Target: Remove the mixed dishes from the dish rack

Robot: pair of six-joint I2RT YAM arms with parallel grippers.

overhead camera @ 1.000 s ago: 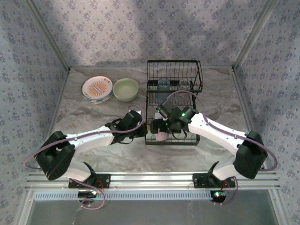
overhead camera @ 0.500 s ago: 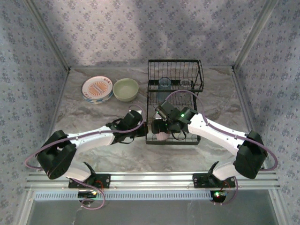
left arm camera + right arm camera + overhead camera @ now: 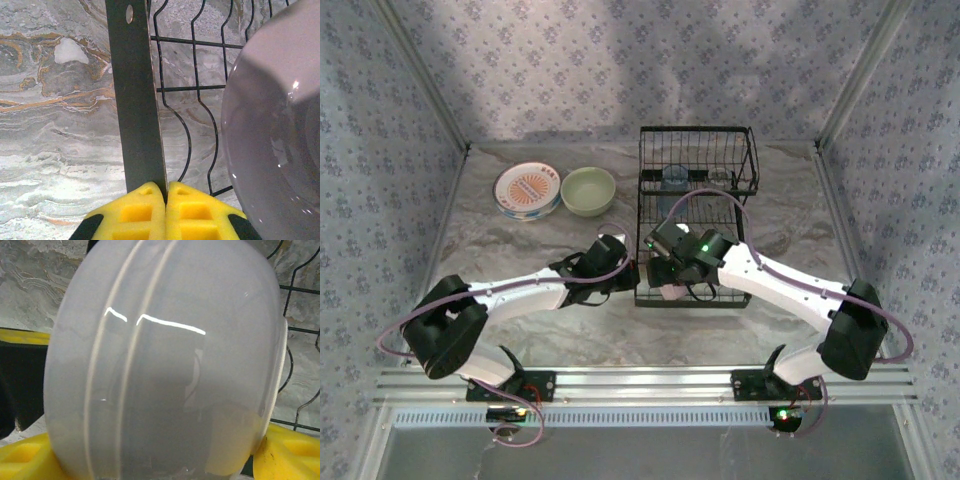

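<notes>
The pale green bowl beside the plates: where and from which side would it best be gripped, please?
Probably by its near rim, coming down from above, one jaw inside and one outside. The pale green bowl stands upright, mouth open upward, and the plate stack crowds its left side, while the near rim is free.

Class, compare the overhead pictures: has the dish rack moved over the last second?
Yes. The dish rack has slid slightly right, away from the pale green bowl.
</notes>
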